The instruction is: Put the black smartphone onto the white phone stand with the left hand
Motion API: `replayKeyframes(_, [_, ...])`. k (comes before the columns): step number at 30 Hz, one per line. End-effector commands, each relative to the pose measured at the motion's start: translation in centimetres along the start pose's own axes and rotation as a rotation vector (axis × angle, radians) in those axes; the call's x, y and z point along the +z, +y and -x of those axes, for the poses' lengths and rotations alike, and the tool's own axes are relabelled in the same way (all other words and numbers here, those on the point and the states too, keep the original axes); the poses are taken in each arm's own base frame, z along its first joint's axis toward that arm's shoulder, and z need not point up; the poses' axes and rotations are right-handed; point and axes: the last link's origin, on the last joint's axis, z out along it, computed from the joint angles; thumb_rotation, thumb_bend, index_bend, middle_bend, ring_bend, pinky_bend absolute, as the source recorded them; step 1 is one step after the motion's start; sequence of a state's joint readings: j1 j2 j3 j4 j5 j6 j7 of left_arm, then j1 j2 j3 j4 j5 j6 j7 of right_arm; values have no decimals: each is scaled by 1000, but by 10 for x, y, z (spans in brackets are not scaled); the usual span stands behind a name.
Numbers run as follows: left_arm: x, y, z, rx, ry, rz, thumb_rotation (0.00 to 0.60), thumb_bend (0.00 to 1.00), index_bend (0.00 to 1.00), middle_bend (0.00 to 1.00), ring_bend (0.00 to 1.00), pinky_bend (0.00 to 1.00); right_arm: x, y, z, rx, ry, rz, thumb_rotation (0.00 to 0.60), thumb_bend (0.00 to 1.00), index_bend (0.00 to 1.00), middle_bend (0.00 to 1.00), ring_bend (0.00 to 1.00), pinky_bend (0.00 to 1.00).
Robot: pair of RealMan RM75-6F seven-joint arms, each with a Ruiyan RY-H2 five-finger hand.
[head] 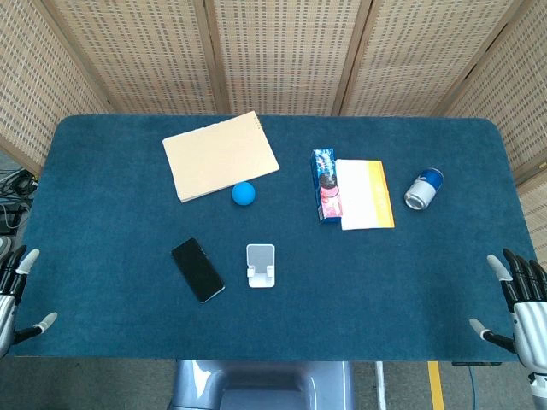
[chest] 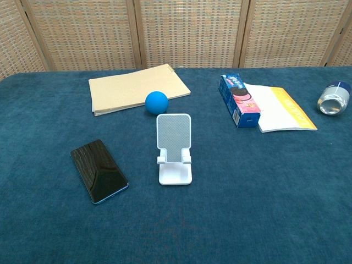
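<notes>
The black smartphone (head: 197,269) (chest: 99,170) lies flat on the blue table, screen up, a little left of the white phone stand (head: 261,265) (chest: 174,148). The stand is upright with nothing on it. My left hand (head: 13,295) hangs at the table's near left corner, fingers spread, holding nothing, far from the phone. My right hand (head: 521,303) is at the near right corner, fingers apart and holding nothing. Neither hand shows in the chest view.
Behind the stand sits a blue ball (head: 244,193) (chest: 157,102) beside a tan folder (head: 220,155) (chest: 136,88). To the right lie a cookie box (head: 325,184) (chest: 238,100), a white-and-yellow booklet (head: 366,194) (chest: 281,108) and a tipped can (head: 423,189) (chest: 334,99). Wicker screens stand behind the table.
</notes>
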State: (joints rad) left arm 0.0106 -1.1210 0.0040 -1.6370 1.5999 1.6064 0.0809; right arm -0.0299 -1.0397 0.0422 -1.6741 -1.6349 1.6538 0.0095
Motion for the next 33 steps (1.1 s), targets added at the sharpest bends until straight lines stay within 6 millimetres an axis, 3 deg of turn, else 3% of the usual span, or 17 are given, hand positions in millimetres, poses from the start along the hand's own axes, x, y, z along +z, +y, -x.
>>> replayKeyframes(1, [0,0,0,1,-1,1,600,0,0,0,0,0,0,0,0,1,0,0,600,0,0,0,0,0])
replayKeyframes(11, [13,9,5,12,-17,55,600,0,0,0,0,0,0,1,-2,9,4,13,600,0,0,0,0,0])
replayKeyframes(15, [66,45,17,110,-12,402,600,0,0,0,0,0,2,1,-3,-4,11,18,600,0,0,0,0,0])
replayKeyframes(19, [103,68,25,172,-7,607,600,0,0,0,0,0,6,4,-2,-14,13,41,600,0,0,0,0,0])
replayKeyframes(21, [123,82,39,212,-65,696,600,0,0,0,0,0,10,7,-1,-24,12,59,600,0,0,0,0,0])
replayKeyframes(25, [149,100,59,282,-156,803,600,0,0,0,0,0,14,11,1,-33,11,82,600,0,0,0,0,0])
replayKeyframes(33, [180,126,91,421,-233,979,600,0,12,0,0,0,21,15,5,-64,8,125,600,0,0,0,0,0])
